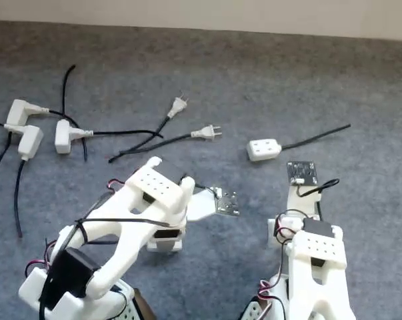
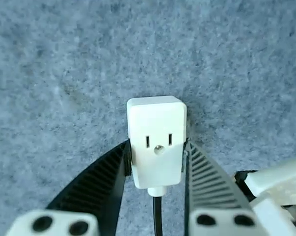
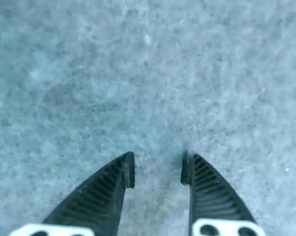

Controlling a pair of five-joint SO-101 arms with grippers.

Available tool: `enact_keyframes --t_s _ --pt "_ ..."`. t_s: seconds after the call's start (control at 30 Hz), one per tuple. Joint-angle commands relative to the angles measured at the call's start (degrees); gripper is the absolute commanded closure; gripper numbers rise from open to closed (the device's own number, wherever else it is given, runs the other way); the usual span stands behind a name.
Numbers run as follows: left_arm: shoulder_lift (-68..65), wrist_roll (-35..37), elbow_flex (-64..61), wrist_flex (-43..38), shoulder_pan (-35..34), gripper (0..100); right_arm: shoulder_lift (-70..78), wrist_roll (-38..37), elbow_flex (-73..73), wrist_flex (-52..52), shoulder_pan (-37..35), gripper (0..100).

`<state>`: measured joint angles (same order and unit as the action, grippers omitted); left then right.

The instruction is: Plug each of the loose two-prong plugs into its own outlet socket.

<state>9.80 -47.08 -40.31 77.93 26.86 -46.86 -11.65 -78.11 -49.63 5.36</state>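
Left jaws: clenched on white rectangular plastic outlet socket (image 2: 156, 130), one ribbed black finger (image 2: 113, 172) pressed against each side. Socket lies face-up on grey carpeted tabletop (image 2: 64, 64), with black cord (image 2: 158, 216) running back between jaws.

Right jaws: released, spread apart above grey covering.

High view: first white two-prong plug (image 1: 179, 105) and second white two-prong plug (image 1: 207, 133) lie loose mid-tabletop, near each other, on black cords. Another white socket block (image 1: 263, 149) sits right of them, apart. Three white corded blocks (image 1: 19, 111) (image 1: 30, 141) (image 1: 65, 136) cluster at far left.

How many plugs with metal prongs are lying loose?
2. One white two-prong plug lies mid-table, farther back; the other white plug lies nearer, to its right. More might be hidden.
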Motion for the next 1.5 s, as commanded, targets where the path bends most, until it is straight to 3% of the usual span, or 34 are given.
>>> enact_keyframes --t_s 0.0,0.1,0.27,0.5,0.73,0.97,1.2,1.47 --pt "2.51 -0.09 0.66 -1.23 -1.45 78 -1.36 -0.35 -0.57 1.36 -1.89 83.7" --pt "2.51 -0.35 4.18 -1.14 -5.49 68 -1.36 -0.35 -0.66 1.45 -2.77 83.7" --pt "2.51 -3.25 9.36 0.09 -10.95 69 -1.36 -0.35 -0.66 1.45 -2.95 83.7" --pt "1.89 -3.69 8.75 -0.26 -13.49 69 -1.36 -0.35 -0.66 1.45 -2.95 83.7" --pt "1.89 -3.6 -2.86 -15.21 -13.49 69 -1.36 -0.35 -0.66 1.45 -2.95 83.7" --pt "1.8 -3.6 -4.7 -21.98 -16.66 70 -1.36 -0.35 -0.66 1.36 -2.95 83.7" --pt "1.71 -6.42 -2.07 -22.68 -22.55 70 -1.36 -0.35 -0.66 1.27 -2.95 83.7" --pt "1.01 -5.98 0.92 -24.0 -24.22 70 -1.36 -0.35 -0.66 1.27 -2.95 83.7"
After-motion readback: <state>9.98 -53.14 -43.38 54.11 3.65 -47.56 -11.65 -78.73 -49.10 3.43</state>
